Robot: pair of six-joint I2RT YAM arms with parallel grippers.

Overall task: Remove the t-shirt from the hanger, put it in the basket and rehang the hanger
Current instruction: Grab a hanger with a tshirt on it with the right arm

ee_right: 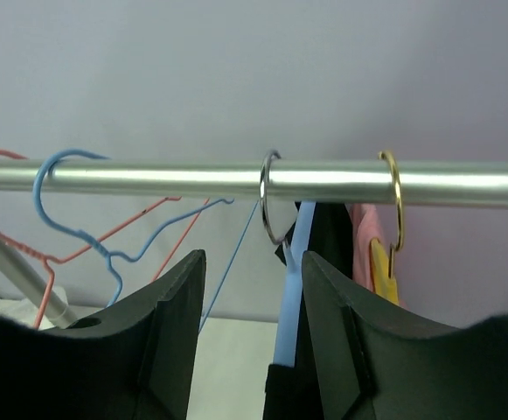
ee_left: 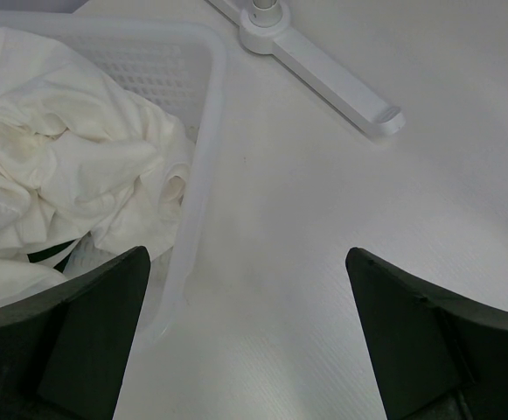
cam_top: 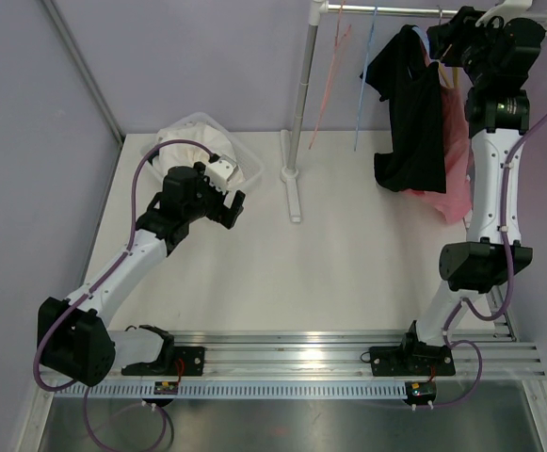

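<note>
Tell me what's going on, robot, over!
Left pincer open, by the laundry basket. Right pincer open, up at the rail. Black t-shirt on its hanger, not off yet. Pink garment hanging right beside it.

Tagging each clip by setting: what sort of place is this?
Probably a robot lab cell staged as a laundry corner: a plain-walled white table, a metal clothes rail with wire hangers and a black t-shirt, and a white plastic basket of white laundry.
</note>
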